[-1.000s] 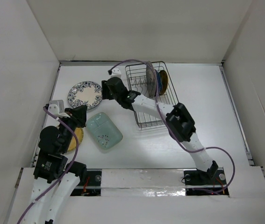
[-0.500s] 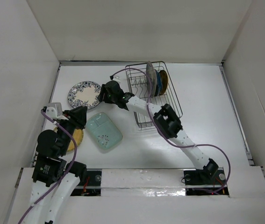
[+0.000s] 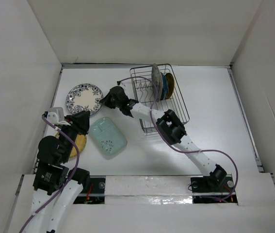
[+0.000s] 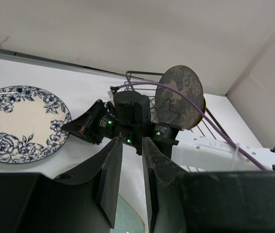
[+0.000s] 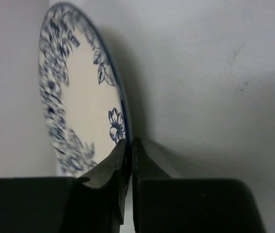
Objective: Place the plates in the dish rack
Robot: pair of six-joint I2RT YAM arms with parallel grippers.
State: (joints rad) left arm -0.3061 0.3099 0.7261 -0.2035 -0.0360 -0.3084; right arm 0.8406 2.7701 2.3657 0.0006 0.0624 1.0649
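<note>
Currently seeing right gripper (image 5: 129, 145) clamped on the rim of the blue-and-white plate (image 5: 79, 97) lying flat on the table (image 3: 215, 131) left of the dish rack (image 3: 176, 104), left gripper (image 4: 131, 145) slightly parted and empty near the yellow plate (image 3: 79, 144) and mint-green plate (image 3: 108, 136), dark grey plate (image 4: 178, 94) upright at the rack's far end.

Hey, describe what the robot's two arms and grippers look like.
Both the left arm and the right arm have white tubular links joined by chunky black joint housings. A purple cable loops loosely along each. The left gripper and right gripper have plain black tapering fingers. Small green lights glow on the right gripper's body.
</note>
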